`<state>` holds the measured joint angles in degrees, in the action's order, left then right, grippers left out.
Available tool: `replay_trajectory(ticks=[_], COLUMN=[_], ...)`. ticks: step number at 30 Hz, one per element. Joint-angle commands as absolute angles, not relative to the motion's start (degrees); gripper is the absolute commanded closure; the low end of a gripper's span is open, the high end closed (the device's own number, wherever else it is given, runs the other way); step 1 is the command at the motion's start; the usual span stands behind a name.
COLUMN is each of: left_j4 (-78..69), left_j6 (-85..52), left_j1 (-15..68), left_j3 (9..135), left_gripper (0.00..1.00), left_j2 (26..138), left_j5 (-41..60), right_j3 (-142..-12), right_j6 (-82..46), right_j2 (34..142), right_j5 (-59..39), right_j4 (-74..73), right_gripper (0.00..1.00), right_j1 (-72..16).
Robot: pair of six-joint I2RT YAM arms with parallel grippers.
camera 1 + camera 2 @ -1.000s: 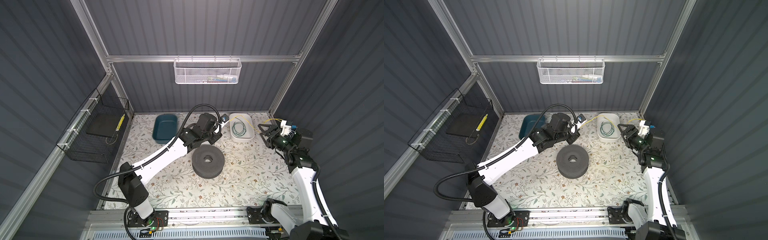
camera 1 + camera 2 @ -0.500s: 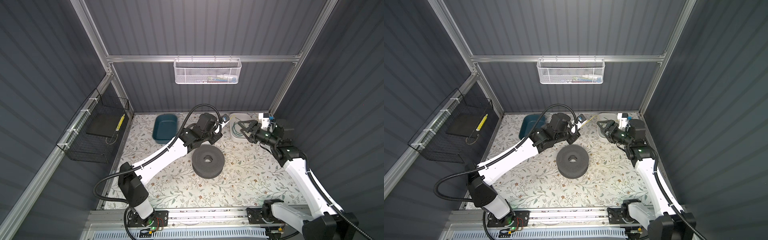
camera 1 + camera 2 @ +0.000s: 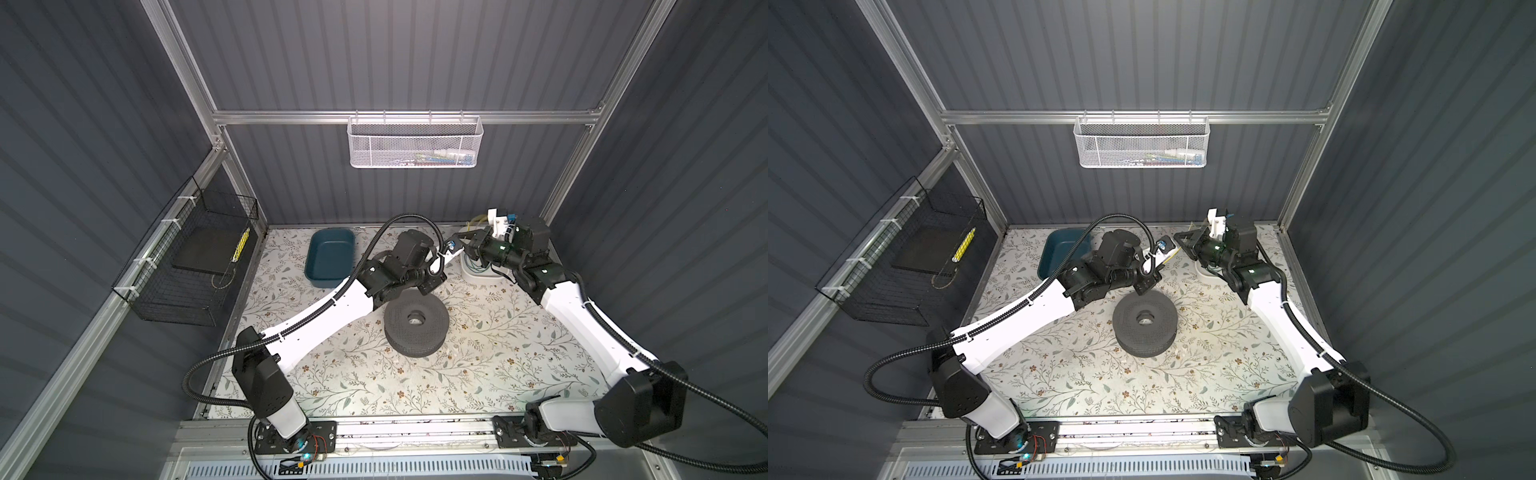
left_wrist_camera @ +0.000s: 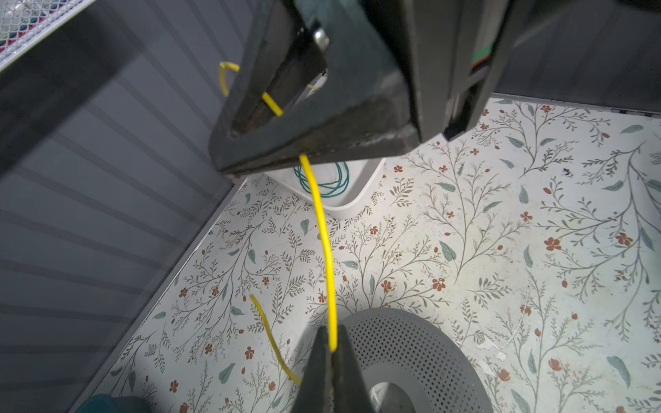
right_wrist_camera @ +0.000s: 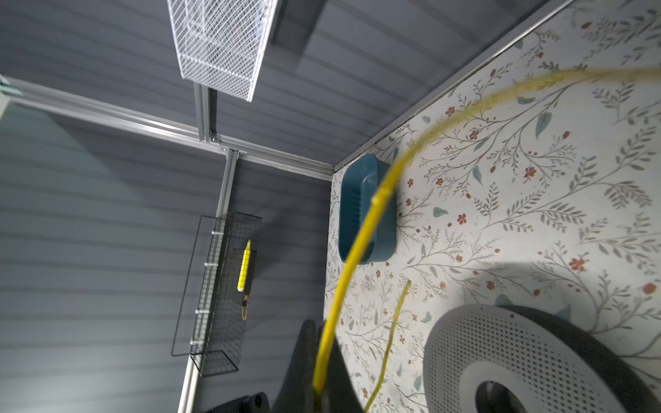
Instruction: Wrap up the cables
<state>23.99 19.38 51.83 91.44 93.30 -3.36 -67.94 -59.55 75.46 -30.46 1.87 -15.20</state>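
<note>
Two pairs of jaws pinch yellow cable (image 4: 324, 232)

Glossy yellow cable (image 4: 323, 229), matt perforated disc (image 4: 411, 354)

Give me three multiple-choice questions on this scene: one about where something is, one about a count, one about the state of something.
1. Where is the green cable?
A) in the white tub
B) in the blue tub
C) on the grey ring

2. How many grippers grip the yellow cable?
A) none
B) one
C) both

3. How does the green cable lie?
A) pulled straight
B) coiled in loops
C) knotted

Answers:
1 A, its loops show inside that tub.
2 C, the left gripper and the right gripper each pinch it.
3 B, it forms round loops.
</note>
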Motion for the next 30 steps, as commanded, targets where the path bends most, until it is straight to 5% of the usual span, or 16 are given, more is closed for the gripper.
replay_trajectory(ticks=[1,6,12,22,30], left_j4=[21.72,14.58,11.58,8.5,2.85], left_j6=[17.09,3.4,-15.12,-26.43,-31.79], left_j1=[52.08,46.49,32.55,32.58,34.38], left_j3=[90.03,83.36,78.92,87.09,87.12], left_gripper=[0.46,0.29,0.31,0.31,0.43], left_j2=[89.65,81.78,80.6,93.59,98.96], left_j5=[-3.11,-5.3,11.35,33.0,36.44], right_j3=[-68.61,-66.08,-64.25,-64.6,-64.14], right_j6=[-55.83,-49.5,-43.39,-35.3,-33.89], right_j2=[71.24,64.8,61.08,62.09,63.79], right_j5=[-27.24,-23.46,-21.6,-13.74,-11.89], right_j4=[3.17,8.87,10.37,11.95,10.72], right_gripper=[1.0,1.0,1.0,1.0,1.0], right_j1=[-15.33,-16.41,-17.75,-22.56,-24.74])
